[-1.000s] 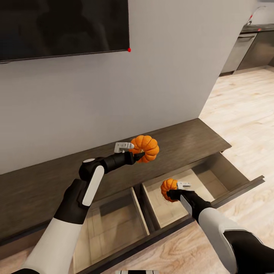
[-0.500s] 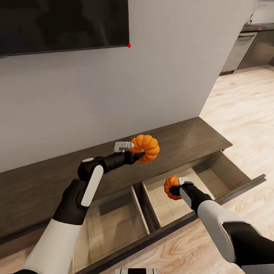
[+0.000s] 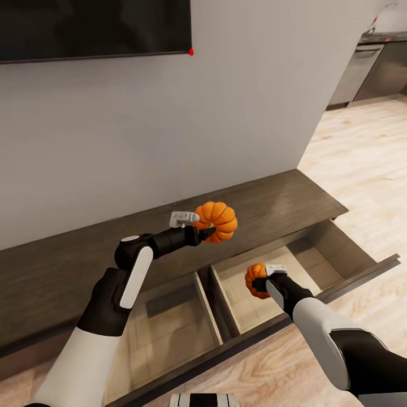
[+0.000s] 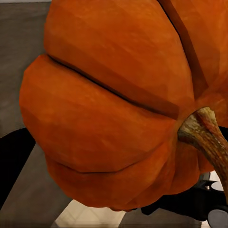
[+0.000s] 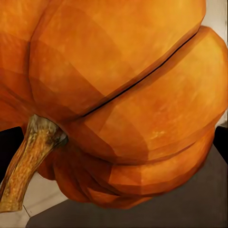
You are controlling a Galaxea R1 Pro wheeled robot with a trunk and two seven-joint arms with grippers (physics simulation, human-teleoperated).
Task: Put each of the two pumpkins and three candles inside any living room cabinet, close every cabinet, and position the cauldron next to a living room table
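Observation:
My left gripper is shut on a bright-orange ribbed pumpkin, held above the dark-brown top of the long low cabinet. The same pumpkin looms close in the left wrist view, stem to one side. My right gripper is shut on a second pumpkin, hanging over the open right drawer lined in pale wood. Up close in the right wrist view, that pumpkin hides the fingers. Beside it the left drawer also stands pulled out. Candles, cauldron and table are out of view.
A black TV hangs on the white wall above the cabinet. Light wood-plank floor runs off to the right toward a dark kitchen counter in the far corner. The drawer fronts jut out toward my base.
The head camera has tilted down a little, so TV and wall shifted upward. My right gripper with its pumpkin has moved slightly right and up over the right drawer. The left arm holds still.

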